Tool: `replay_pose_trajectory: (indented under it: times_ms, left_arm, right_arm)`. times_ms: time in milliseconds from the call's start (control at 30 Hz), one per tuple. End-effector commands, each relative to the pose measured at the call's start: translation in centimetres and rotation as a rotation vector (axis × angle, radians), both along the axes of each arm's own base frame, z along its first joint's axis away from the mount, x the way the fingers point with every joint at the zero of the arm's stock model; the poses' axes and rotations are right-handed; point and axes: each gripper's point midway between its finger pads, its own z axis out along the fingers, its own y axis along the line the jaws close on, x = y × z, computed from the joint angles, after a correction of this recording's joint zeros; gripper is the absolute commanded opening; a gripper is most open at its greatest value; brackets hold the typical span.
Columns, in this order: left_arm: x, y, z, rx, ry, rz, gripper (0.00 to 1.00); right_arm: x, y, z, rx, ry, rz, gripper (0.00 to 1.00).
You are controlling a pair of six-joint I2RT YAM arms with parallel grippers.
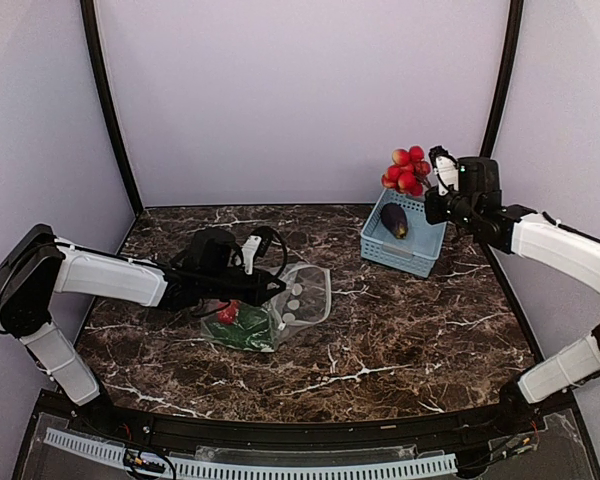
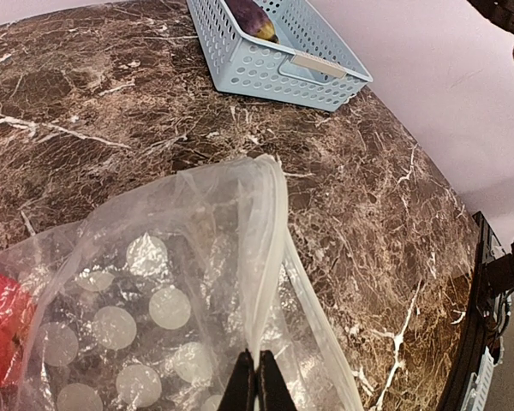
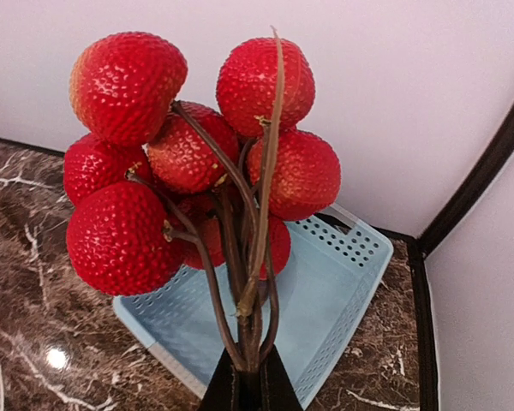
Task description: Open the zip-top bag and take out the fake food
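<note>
Marble table (image 1: 400, 340): left gripper (image 2: 257, 377) pinches the zip-top bag (image 2: 154, 282) rim, centre-left; red piece (image 1: 228, 313) and green pieces (image 1: 248, 330) inside. Farther back, right gripper (image 3: 248, 381) clamps the ball cluster (image 3: 197, 171) by its stems above the basket (image 1: 400, 258), eggplant (image 1: 394, 222) already in. Should lower the cluster into the basket before letting go.

Right pincer (image 3: 250, 381) clamped on brown stems (image 3: 250, 330) of fake lychee cluster (image 3: 184, 163), held upright over light-blue slotted basket (image 3: 330, 291); basket sits on brown marble surface (image 3: 26, 334)
</note>
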Motion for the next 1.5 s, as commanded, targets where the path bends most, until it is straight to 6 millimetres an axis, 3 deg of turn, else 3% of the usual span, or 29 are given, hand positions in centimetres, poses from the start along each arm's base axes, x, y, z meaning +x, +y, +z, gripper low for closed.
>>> replay_pose_trajectory:
  times_ms: [0,300,700,767,867,967,1067,1200,1467]
  left_arm:
    - [0.5,-0.3,1.1,-0.022,-0.014,0.002,0.01]
    - [0.5,-0.4,1.1,-0.026,-0.012,0.002,0.01]
    - [0.5,-0.3,1.4,-0.024,-0.017,0.006,0.01]
    - [0.5,-0.3,1.4,-0.025,-0.016,0.006,0.01]
    - [0.5,-0.3,1.4,-0.029,-0.011,0.005,0.01]
    - [0.5,-0.4,1.6,-0.031,-0.014,0.002,0.01]
    - [0.5,-0.3,1.6,-0.029,-0.017,0.003,0.01]
    - [0.4,-0.4,2.0,-0.034,-0.017,-0.002,0.01]
    - [0.1,-0.2,2.7,-0.032,-0.022,-0.011,0.01]
  right_arm:
    - [3.7,-3.5,1.4,0.081,-0.076,-0.164,0.0]
    - [9.0,-7.5,-3.1,0.05,-0.022,-0.305,0.0]
    - [12.7,-8.9,-9.6,-0.025,0.078,-0.343,0.0]
    - [13.1,-8.9,-10.3,-0.03,0.095,-0.342,0.11]
    - [13.3,-8.8,-10.8,-0.056,0.103,-0.327,0.39]
    - [13.3,-8.3,-10.3,-0.037,0.099,-0.301,0.53]
    - [12.8,-6.9,-8.6,0.006,0.078,-0.229,0.61]
    - [10.7,-2.5,-6.3,0.039,0.047,-0.017,0.65]
    - [2.4,8.0,-3.7,0.151,0.032,0.446,0.66]
